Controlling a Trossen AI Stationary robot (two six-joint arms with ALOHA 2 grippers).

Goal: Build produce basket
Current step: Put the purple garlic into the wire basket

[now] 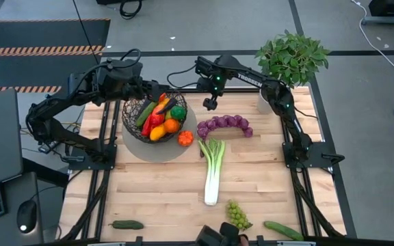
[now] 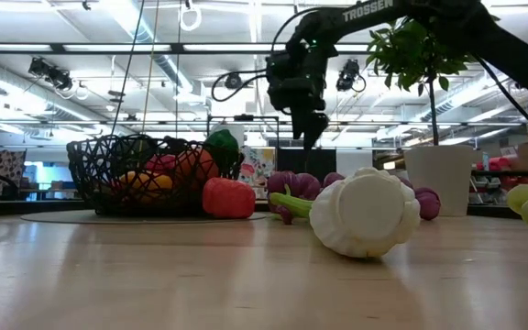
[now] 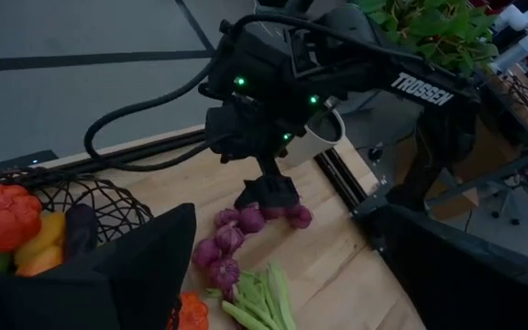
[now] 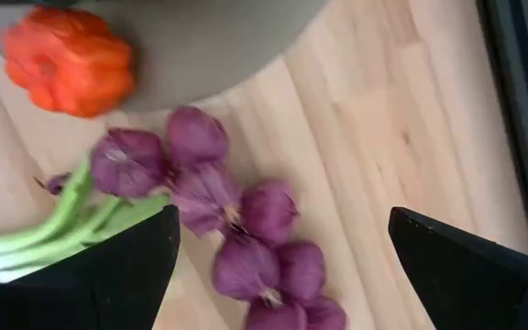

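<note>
Risk of a poor pinch: right gripper hovering wide open above purple onions, loose cluster likely to slip or drag leek alongside. Left gripper spread, empty, over basket, half filled; possible clash between arms near red pepper.

Basket upper left of centre in high view, on mat, produce inside. Pepper on mat at basket's right. Onions right of basket. Leek below onions, centre. Potted plant upper right. Cucumber bottom left; second cucumber bottom right.
</note>
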